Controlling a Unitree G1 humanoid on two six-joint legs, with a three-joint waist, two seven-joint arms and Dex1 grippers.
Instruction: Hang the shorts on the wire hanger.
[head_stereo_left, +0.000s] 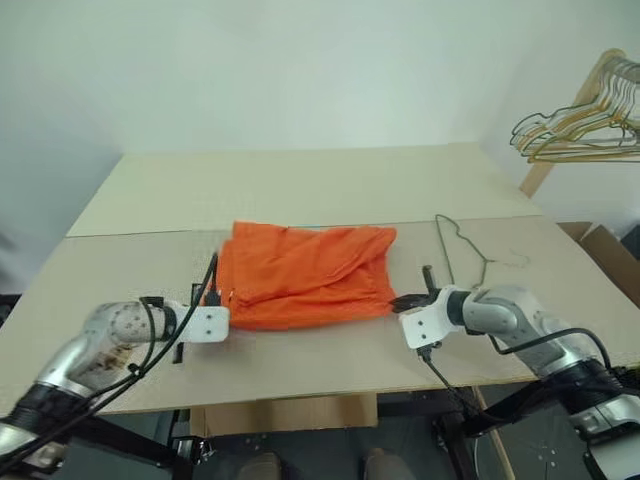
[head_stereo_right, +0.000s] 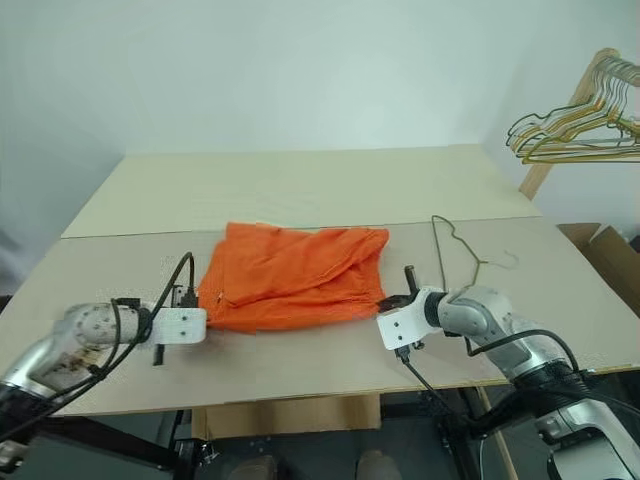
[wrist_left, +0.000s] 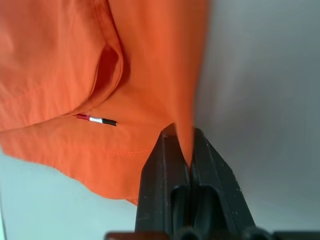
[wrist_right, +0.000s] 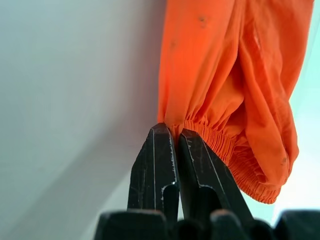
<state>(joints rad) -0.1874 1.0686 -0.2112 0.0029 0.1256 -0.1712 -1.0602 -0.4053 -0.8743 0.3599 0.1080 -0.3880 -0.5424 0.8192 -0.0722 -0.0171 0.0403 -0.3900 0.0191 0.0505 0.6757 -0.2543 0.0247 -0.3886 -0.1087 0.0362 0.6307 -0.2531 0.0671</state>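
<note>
The orange shorts (head_stereo_left: 305, 275) lie spread on the cardboard tabletop, between my two arms. My left gripper (head_stereo_left: 222, 300) is shut on the shorts' left edge; the left wrist view shows its black fingers (wrist_left: 162, 175) pinching a fold of orange fabric (wrist_left: 100, 75). At the near right corner my right gripper (head_stereo_left: 398, 303) is shut on the gathered elastic waistband (wrist_right: 220, 137), cloth pinched between its fingers (wrist_right: 155, 165). The thin dark wire hanger (head_stereo_left: 455, 245) lies flat on the table just right of the shorts, hook toward the right.
A bunch of gold-coloured hangers (head_stereo_left: 580, 125) hangs on a wooden rack at the far right. An open cardboard box (head_stereo_left: 605, 250) sits beside the table's right edge. The table's front edge (head_stereo_left: 300, 385) runs close below both grippers.
</note>
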